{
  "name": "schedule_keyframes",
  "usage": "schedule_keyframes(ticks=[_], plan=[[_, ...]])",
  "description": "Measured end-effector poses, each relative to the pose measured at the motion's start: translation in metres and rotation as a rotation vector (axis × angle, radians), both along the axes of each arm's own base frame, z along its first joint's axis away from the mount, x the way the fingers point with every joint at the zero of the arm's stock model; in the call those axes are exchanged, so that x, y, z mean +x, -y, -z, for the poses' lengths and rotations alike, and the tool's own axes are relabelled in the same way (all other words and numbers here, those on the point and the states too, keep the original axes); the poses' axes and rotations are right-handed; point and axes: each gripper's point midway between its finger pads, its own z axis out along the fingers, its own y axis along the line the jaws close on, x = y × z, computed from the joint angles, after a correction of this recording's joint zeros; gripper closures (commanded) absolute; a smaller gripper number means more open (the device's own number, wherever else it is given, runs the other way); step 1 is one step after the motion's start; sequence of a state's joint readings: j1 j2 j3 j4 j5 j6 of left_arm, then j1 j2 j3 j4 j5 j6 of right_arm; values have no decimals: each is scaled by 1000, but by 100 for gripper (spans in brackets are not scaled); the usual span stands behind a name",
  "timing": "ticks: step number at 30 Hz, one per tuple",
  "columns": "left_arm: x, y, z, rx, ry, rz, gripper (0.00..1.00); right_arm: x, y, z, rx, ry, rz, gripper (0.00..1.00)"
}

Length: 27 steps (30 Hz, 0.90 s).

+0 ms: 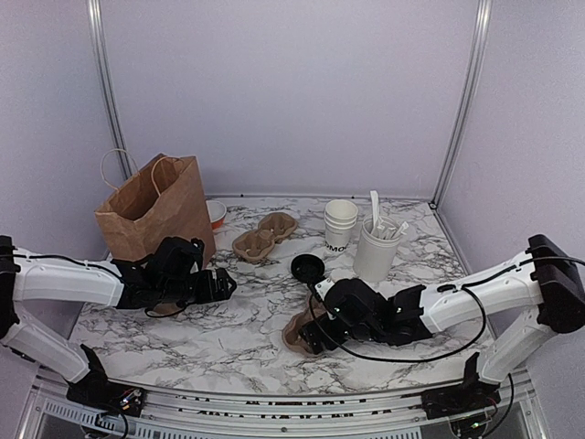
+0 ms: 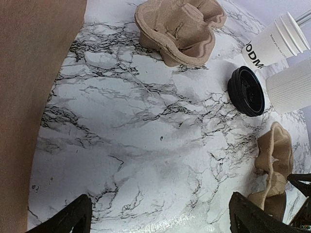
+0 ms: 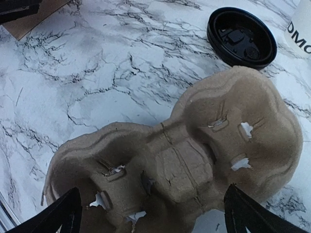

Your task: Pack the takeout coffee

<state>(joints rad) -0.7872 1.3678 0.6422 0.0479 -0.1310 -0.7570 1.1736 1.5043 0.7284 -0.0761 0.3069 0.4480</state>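
Observation:
The white paper cup (image 1: 339, 222) with dark lettering stands at the back, at the bottom of a short stack, with no lid on it. It also shows in the left wrist view (image 2: 272, 42). Its round black lid (image 1: 308, 267) lies apart on the marble, inner side up (image 3: 241, 36). My right gripper (image 1: 311, 337) is open and hangs low over a brown pulp cup carrier (image 3: 194, 155), one finger at each side of it (image 3: 153, 216). My left gripper (image 1: 222, 285) is open and empty over bare marble (image 2: 160, 219), next to the brown paper bag (image 1: 151, 215).
One more pulp carrier lies at the back, left of the middle. A larger ribbed white cup of white utensils (image 1: 377, 245) stands right of the lettered cup. A small bowl with an orange-red band (image 1: 217, 213) sits behind the bag. Walls close the back and sides.

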Motion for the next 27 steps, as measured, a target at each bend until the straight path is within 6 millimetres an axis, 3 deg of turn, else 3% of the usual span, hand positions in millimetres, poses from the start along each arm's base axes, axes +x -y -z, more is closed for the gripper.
schedule_keyframes(ticks=[9,20,27], plan=[[-3,9,-3,-37,-7,38,1,20,-36,-12,10,-8,19,0],[-18,27,-5,-65,-21,112,1,17,-29,-4,-68,-139,-156,3],[-18,35,-15,-90,-13,121,1,15,-34,5,-157,-167,-224,11]])
